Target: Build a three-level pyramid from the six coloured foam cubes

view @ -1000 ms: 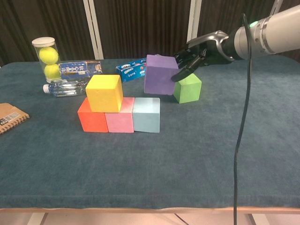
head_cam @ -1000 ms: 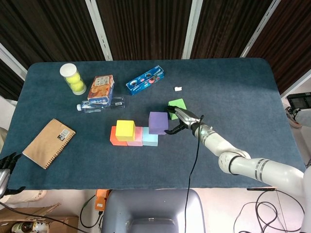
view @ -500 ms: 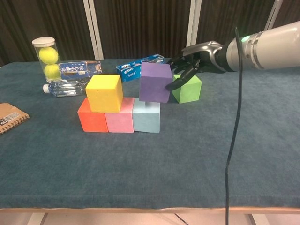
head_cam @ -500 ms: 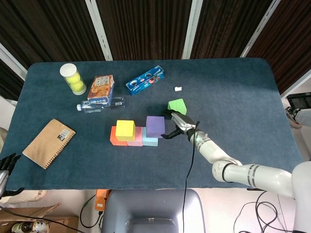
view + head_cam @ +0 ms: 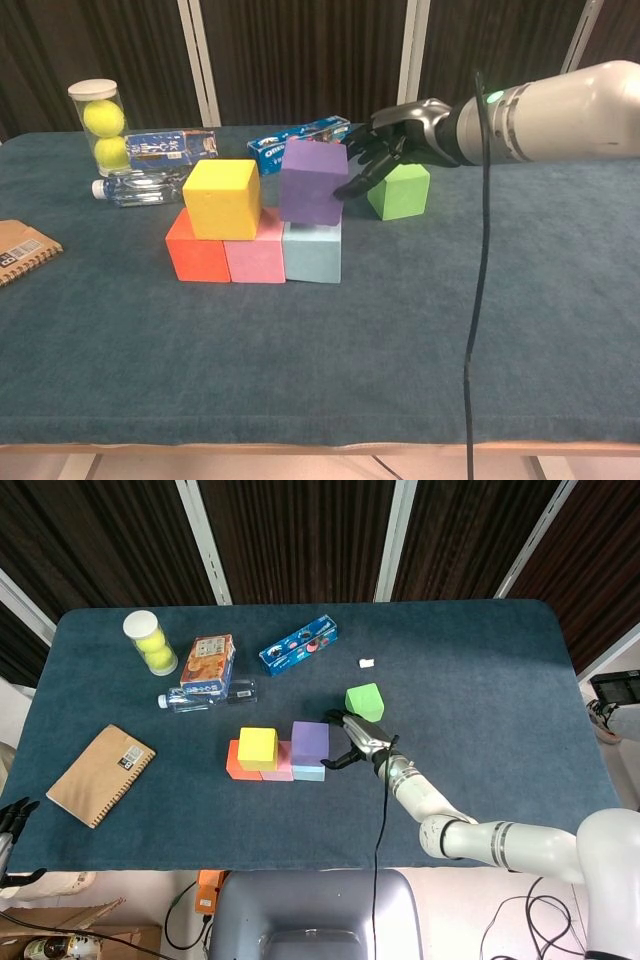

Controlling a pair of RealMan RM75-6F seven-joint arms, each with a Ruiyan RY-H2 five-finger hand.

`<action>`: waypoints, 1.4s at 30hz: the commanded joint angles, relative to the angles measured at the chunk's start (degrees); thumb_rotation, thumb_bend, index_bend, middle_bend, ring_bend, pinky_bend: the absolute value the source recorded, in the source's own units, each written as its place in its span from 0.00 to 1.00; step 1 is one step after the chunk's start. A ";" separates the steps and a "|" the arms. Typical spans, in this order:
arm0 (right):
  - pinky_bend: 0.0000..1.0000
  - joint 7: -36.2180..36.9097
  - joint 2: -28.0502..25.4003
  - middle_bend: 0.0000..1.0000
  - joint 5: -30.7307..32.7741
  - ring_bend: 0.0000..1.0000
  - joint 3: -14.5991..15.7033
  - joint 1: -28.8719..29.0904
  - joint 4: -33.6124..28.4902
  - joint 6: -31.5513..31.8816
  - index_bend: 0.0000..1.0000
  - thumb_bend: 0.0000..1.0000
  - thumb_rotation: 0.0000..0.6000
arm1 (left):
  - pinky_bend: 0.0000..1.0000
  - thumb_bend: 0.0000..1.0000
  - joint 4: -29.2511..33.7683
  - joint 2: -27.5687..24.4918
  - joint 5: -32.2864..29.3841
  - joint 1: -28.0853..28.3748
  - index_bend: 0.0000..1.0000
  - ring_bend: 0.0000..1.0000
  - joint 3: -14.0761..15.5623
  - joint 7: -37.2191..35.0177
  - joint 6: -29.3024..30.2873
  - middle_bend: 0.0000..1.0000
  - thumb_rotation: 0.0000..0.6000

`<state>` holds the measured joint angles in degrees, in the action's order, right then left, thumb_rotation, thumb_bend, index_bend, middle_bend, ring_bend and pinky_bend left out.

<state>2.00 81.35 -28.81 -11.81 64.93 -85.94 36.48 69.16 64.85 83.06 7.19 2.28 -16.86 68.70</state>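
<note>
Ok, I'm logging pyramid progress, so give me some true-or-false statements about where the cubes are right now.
1. The right robot hand holds the purple cube. True.
2. The yellow cube sits on the table. False: it rests on the orange cube and pink cube.
3. The green cube is on the bottom row. False: it sits apart on the table, behind the hand.
4. The light blue cube is the right end of the bottom row. True.
</note>
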 commanded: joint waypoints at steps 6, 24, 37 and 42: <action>0.00 -1.81 1.40 0.09 1.98 0.00 -0.06 0.98 0.60 0.13 0.53 0.58 1.00 | 0.10 0.15 -0.63 0.18 0.14 -0.17 0.09 0.00 0.12 -0.58 0.24 0.02 1.00; 0.00 -3.24 3.46 0.09 2.68 0.00 -0.93 1.44 1.57 -0.12 0.52 0.58 1.00 | 0.10 0.15 -0.69 0.17 0.06 -0.22 0.09 0.00 0.17 -0.64 0.20 0.02 1.00; 0.00 -3.26 4.75 0.08 2.47 0.00 -1.79 1.21 2.72 -0.09 0.46 0.58 1.00 | 0.10 0.15 -0.70 0.15 0.04 -0.41 0.09 0.00 0.34 -0.72 0.16 0.02 1.00; 0.00 -3.43 4.83 0.08 2.44 0.00 -2.00 1.22 2.65 -0.22 0.43 0.58 1.00 | 0.10 0.15 -0.67 0.21 0.08 -0.40 0.09 0.00 0.35 -0.55 0.15 0.02 1.00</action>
<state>-1.43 86.17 -26.38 -13.80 66.15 -83.29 36.26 68.49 65.06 83.13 6.79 2.64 -17.41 68.86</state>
